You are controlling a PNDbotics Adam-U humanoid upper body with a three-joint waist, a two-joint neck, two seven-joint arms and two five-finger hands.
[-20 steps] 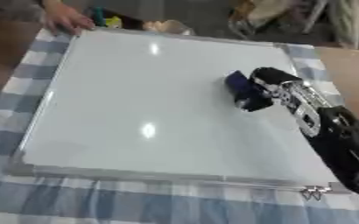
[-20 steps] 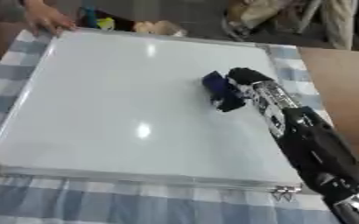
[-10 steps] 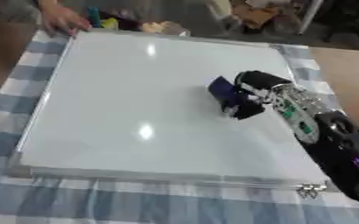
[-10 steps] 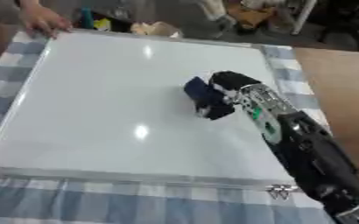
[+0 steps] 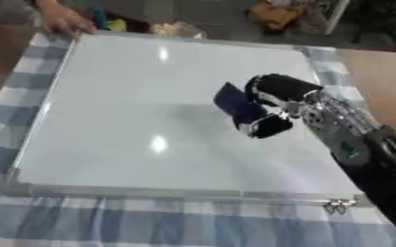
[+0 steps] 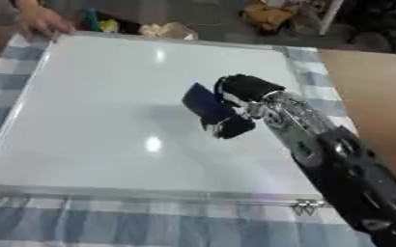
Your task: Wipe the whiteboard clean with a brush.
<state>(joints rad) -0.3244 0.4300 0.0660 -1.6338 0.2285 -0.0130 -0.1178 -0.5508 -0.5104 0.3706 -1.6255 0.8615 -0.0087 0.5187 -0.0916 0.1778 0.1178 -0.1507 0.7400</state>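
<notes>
Above whiteboard [image 5: 134,106], brush [image 5: 238,107] in right hand [image 5: 273,103]

Brush [image 5: 238,105] above whiteboard [image 5: 134,120] centre-right, in right hand [image 5: 277,99]; person's hand [image 5: 63,21] at far-left corner.

The whiteboard [image 5: 134,125] is white with a silver frame, lying on a blue-and-white checked cloth [image 5: 150,226]. The brush [image 5: 239,107] is dark blue, the right hand [image 5: 277,94] black and silver.

The right hand [image 5: 273,103] is curled over the dark blue brush [image 5: 235,103], hiding part of it, and motion blurs both. A person's hand [image 5: 62,21] at the upper left is cut off at the wrist. Small yellow and tan things [image 6: 163,30] along the top edge are too blurred to name.
</notes>
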